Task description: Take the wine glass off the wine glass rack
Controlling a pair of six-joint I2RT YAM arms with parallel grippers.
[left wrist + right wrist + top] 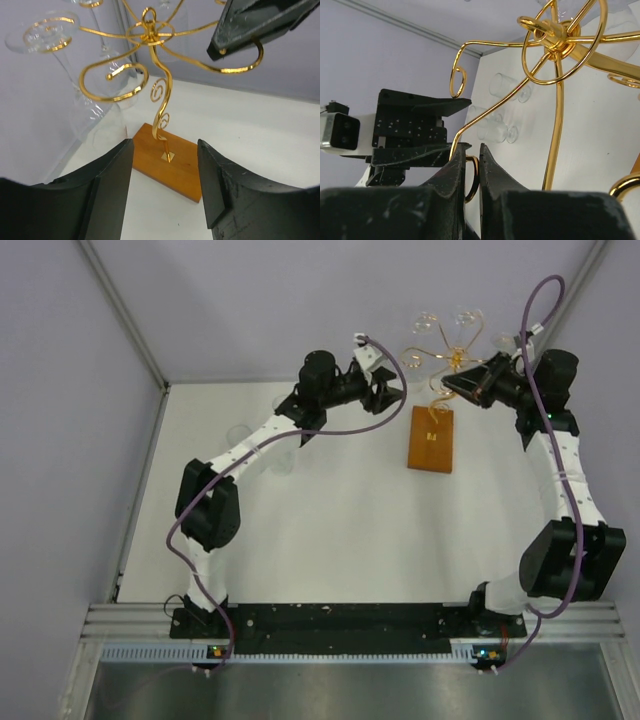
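The wine glass (pixel 97 120) is hung upside down on a curly arm of the wine glass rack (pixel 159 107), with its foot caught up in the gold wire. The rack is stood on its wooden base at the far side of the table (pixel 330 530). The glass is seen up and to the left of the left gripper (pixel 165 187) and is not touched by it. That gripper is held wide open with nothing in it. The right gripper (pixel 472 172) is closed almost all the way, and a gold curl of the rack is pinched between its fingers. Other glasses (pixel 496 131) are laid on the table
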